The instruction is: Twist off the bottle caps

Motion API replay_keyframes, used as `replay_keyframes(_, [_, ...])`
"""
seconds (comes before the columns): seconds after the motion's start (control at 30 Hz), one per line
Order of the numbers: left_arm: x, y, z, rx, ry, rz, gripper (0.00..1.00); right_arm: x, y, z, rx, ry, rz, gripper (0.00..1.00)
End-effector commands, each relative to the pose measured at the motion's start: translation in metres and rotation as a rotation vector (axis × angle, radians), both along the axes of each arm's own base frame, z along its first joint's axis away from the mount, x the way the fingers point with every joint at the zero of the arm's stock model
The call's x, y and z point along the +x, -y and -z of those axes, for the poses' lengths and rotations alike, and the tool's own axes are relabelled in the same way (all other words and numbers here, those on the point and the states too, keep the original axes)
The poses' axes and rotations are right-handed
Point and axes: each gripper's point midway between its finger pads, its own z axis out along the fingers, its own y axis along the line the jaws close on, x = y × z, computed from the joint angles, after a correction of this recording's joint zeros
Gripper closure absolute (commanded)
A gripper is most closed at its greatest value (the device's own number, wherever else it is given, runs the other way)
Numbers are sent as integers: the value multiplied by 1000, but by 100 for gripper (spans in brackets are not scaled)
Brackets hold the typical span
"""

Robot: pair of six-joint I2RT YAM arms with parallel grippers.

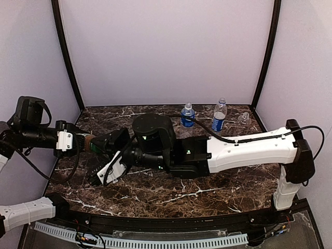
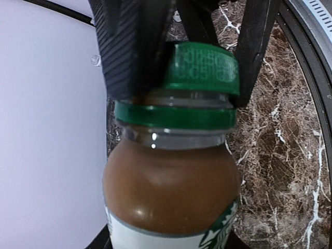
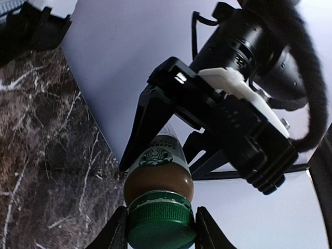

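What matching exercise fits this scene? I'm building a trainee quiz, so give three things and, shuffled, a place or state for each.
Things:
1. green cap
2. brown bottle
3. taller blue-labelled bottle

Places or states:
A. standing at the back of the table
B. body held by the left gripper
C. pinched by the right gripper

Pairs: 1-C, 2-B, 3-A

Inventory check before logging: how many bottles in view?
4. Two blue-labelled bottles and a clear unlabelled bottle stand at the back right; the brown bottle is held between left claw and right claw. The arms may hide more.
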Motion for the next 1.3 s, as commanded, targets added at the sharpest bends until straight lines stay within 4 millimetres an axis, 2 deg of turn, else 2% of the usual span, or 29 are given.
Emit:
replay_keyframes(0.0, [-41,27,-9,-168,-196,159,78,17,1,-3,-29,432,59,100])
replay_keyframes(0.23, [-36,27,-10,-179,-198,132,78,21,-3,-10,-5,497,89,100])
replay_keyframes(0.27, [-34,27,-10,-182,-195,119,78,23,-3,-14,20,487,109,93])
replay_keyframes(0.37, [-28,24,-9,-180,-189,79,78,30,-1,-28,103,415,166,47])
replay_keyframes(0.5, [-20,21,-9,-183,-164,33,79,27,15,-56,242,243,175,5])
replay_keyframes(0.53, [-19,20,-8,-185,-162,28,79,25,19,-57,252,199,168,2])
replay_keyframes(0.73, [-4,22,-15,-216,-120,-18,79,3,42,-69,312,-100,106,1])
replay_keyframes(0.8, [3,22,-21,-238,-88,-38,79,-11,46,-68,292,-286,47,1])
replay_keyframes(0.87, [10,23,-25,-252,-50,-51,79,-23,51,-79,309,-511,-23,1])
replay_keyframes(0.93, [17,22,-30,-262,2,-64,78,-26,56,-90,325,-745,-76,1])
replay_keyframes(1.0, [24,20,-35,-256,70,-72,78,-13,62,-100,353,-1024,-108,1])
replay_keyframes(1.1, [35,17,-49,-274,206,-94,77,34,69,-111,490,-1495,-60,5])
replay_keyframes(1.17, [46,12,-57,-270,302,-127,77,60,66,-99,567,-1738,25,12])
replay_keyframes(1.2, [51,9,-60,-261,341,-148,77,66,61,-92,579,-1799,54,14])
replay_keyframes(1.27, [56,7,-65,-233,436,-148,77,79,51,-81,607,-1864,140,10])
